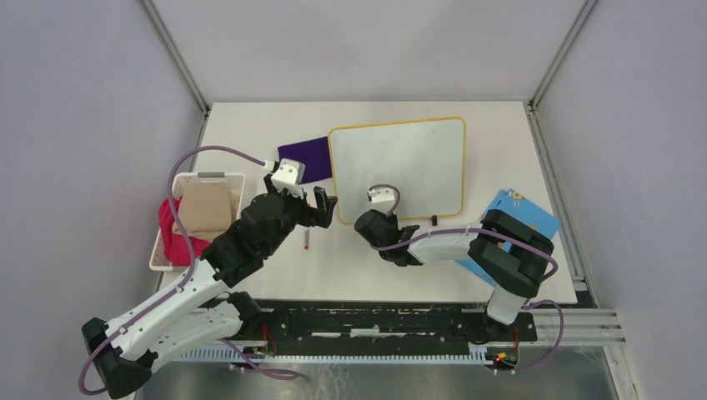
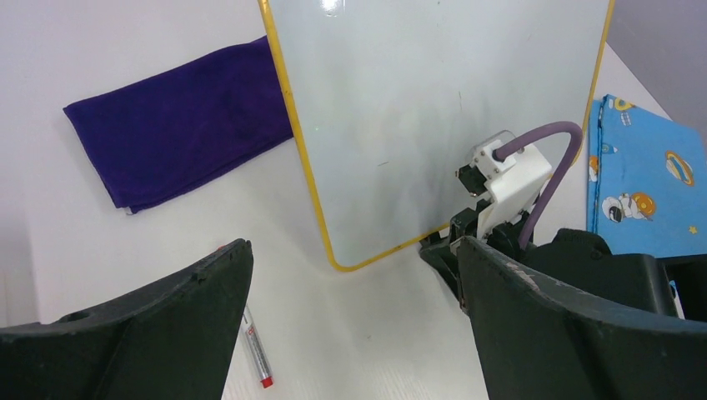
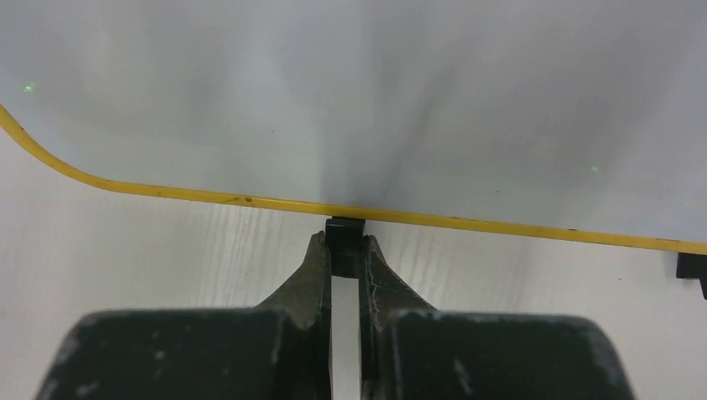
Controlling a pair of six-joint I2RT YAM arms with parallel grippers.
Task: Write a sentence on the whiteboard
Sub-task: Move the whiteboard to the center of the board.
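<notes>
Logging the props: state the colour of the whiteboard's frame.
Yellow-orange frame around the whiteboard; clearest in the left wrist view.

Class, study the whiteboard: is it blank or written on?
Blank: the whiteboard shows no marker strokes in any view, only glare.

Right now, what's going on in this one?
The right gripper is closed on a small black foot at the near edge of the whiteboard, apparently steadying it. The left gripper is open and empty, above the table by the board's near left corner. A marker with a red end lies on the table beside it, not picked up. No writing shows on the board, so the sentence is not yet begun.
</notes>
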